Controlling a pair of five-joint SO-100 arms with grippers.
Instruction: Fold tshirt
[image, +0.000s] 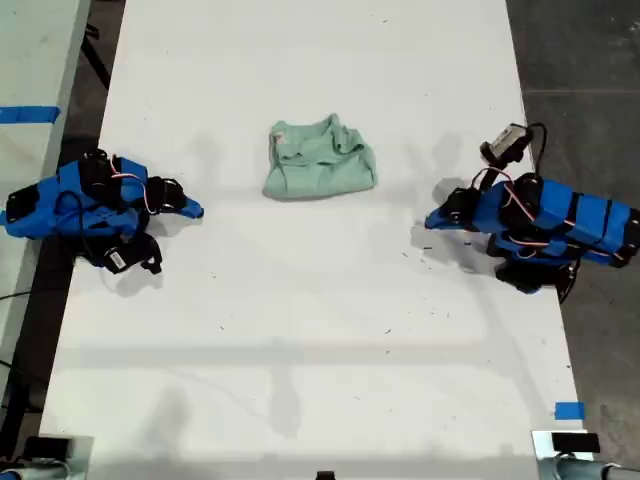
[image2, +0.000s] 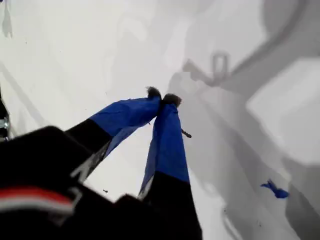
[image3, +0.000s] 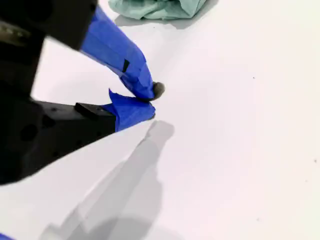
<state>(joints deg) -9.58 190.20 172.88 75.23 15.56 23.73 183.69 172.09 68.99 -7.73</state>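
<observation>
Closest in, my first end effector (image2: 162, 99) and my second end effector (image3: 149, 100) each have their tips together on nothing, over the white tabletop (image: 320, 330). One tshirt (image: 320, 160) lies bunched between two blue arms, apart from both.

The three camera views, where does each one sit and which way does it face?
Exterior view: overhead, facing down on the table, the tshirt and a blue arm at each side of that view.
First wrist view: on my first gripper, facing tabletop past its shut jaws.
Second wrist view: on my second gripper, jaws shut, tshirt beyond.
Shared: exterior and second wrist views both show the tshirt.
</observation>
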